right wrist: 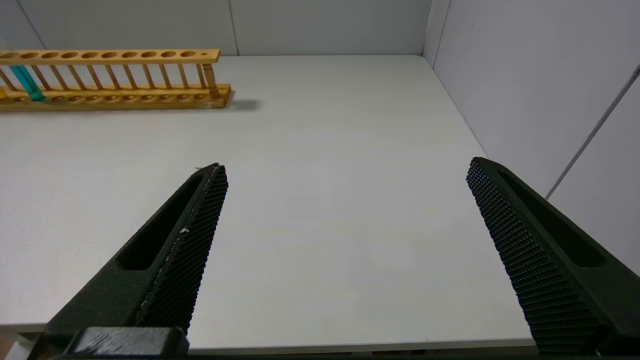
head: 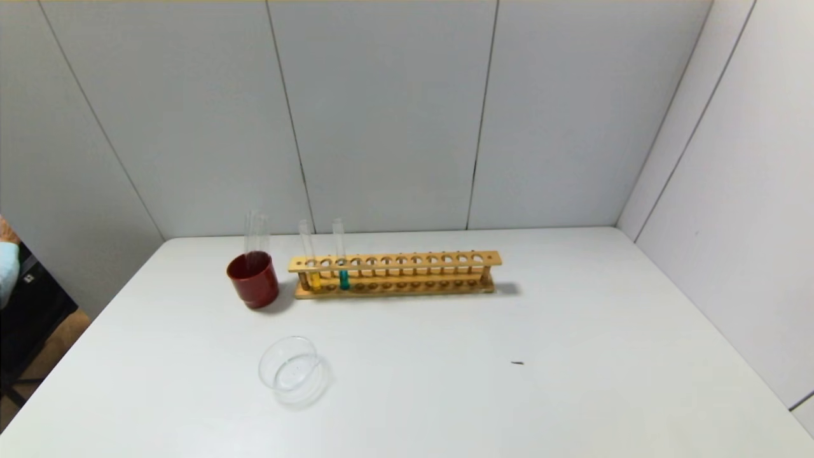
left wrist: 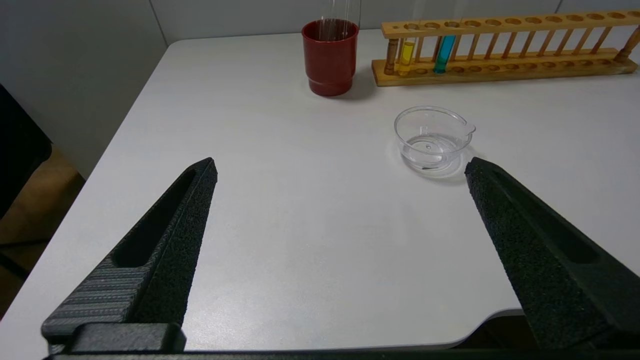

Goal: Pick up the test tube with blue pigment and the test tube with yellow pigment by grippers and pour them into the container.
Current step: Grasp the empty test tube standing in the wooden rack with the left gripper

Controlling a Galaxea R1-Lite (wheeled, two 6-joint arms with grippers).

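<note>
The blue tube stands upright in a wooden rack at the far middle of a white table, in a hole near the rack's left end, its teal liquid filling only the lowest part. The yellow tube stands upright in the same rack, nearer the left end, with one vacant hole between the two tubes. Both show again from the left wrist, the blue tube and the yellow tube side by side in the rack. From the right wrist only the blue tube is seen at the left edge of the rack. The dish sits on the table nearer the robot and to the left of the rack, well apart from it, clear and shallow with a small pouring lip. A red cup stands just beside the rack's left end, holding colourless tubes that rise above its rim. The left gripper hovers over the table's near left edge, fingers spread wide and holding nothing, the dish ahead of it. The right gripper hovers over the near right part of the table, likewise spread wide and holding nothing.
</note>
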